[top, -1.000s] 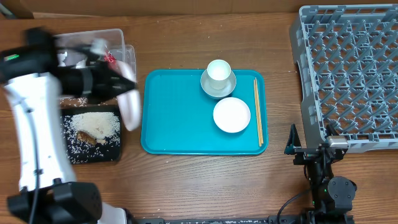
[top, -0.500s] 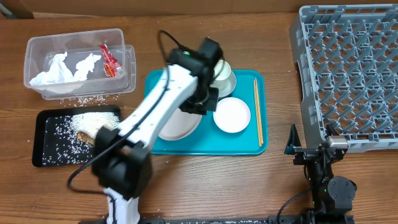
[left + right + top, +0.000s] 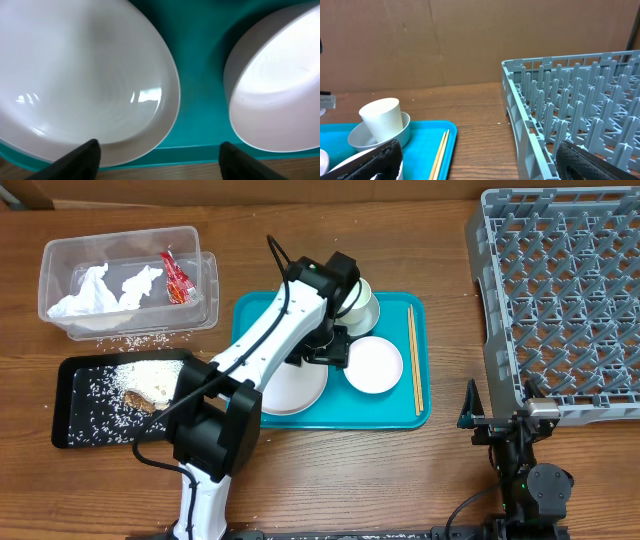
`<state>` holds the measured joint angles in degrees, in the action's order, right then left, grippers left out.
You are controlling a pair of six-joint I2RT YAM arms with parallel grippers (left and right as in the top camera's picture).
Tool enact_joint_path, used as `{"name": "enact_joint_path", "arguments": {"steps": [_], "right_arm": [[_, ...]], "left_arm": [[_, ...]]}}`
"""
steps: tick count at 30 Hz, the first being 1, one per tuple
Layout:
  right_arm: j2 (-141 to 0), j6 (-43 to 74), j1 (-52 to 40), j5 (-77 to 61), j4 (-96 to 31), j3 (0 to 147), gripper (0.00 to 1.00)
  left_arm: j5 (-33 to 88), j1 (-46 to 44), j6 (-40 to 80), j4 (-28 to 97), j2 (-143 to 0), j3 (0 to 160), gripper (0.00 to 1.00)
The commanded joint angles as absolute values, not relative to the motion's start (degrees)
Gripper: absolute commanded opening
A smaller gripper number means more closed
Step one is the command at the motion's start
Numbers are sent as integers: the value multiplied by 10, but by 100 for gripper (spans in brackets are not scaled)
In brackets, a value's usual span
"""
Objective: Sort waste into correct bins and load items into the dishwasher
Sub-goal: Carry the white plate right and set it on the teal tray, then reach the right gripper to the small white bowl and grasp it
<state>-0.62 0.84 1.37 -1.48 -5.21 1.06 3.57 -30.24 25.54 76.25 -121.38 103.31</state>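
The grey dish rack (image 3: 560, 300) fills the table's right end with nothing in it. My right gripper (image 3: 495, 420) sits just in front of its near corner, fingers spread wide and holding nothing.

The teal tray (image 3: 250, 320) lies mid-table. My left arm reaches over it, and my left gripper (image 3: 160, 160) hangs low over the gap between plate and bowl, its fingers parted and gripping nothing.

At the far left stands the clear tub (image 3: 60, 260), with the black tray (image 3: 70, 395) in front of it.

The white plate (image 3: 295, 385) lies flat on the teal tray's left half, and the white bowl (image 3: 373, 365) is just beside it. Behind them, the grey-green bowl (image 3: 395, 135) holds the white cup (image 3: 382, 120). The chopsticks (image 3: 414, 360) lie along the teal tray's right edge.

The tissue (image 3: 85, 290) and the red wrapper (image 3: 175, 278) are in the tub. The rice (image 3: 150, 372) and the brown scrap (image 3: 140, 400) are on the black tray, with stray grains on the table nearby.
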Motion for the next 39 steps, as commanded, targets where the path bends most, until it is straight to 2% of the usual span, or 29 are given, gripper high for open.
{"name": "enact_joint_path", "arguments": {"steps": [1,9,10,11,12,16,17,28,32,34,37,39], "right_arm": [[-2,6,13,-11,-48,5,100],[-2,6,13,-11,-48,5,100],[-2,6,13,-11,-48,5,100],[-2,6,13,-11,-48,5,100],[-2,6,13,-11,-48,5,100],[-2,6,13,-11,-48,5,100],[-2,6,13,-11,-48,5,100],[-2,6,13,-11,-48,5,100],[-2,6,13,-9,-45,5,100],[-2,8,13,-17,-4,5,100],[-2,123,11,-174,76,5,100],[-2,254,11,-343,106,5,100]], "left_arm": [[42,-292,260,769,-1211,1042,81],[36,-256,260,836,-1177,1159,81],[34,-247,262,843,-1168,1175,83],[29,-236,271,851,-1157,1192,96],[18,-220,283,859,-1143,1208,100],[-43,-154,310,870,-1089,1239,100],[-51,-113,309,870,-1063,1239,100],[-51,69,304,923,-1040,1239,100],[-51,91,304,923,-1040,1239,100],[-51,91,304,923,-1040,1239,100],[-51,90,304,923,-1040,1239,100],[-51,90,304,923,-1040,1239,100]]}}
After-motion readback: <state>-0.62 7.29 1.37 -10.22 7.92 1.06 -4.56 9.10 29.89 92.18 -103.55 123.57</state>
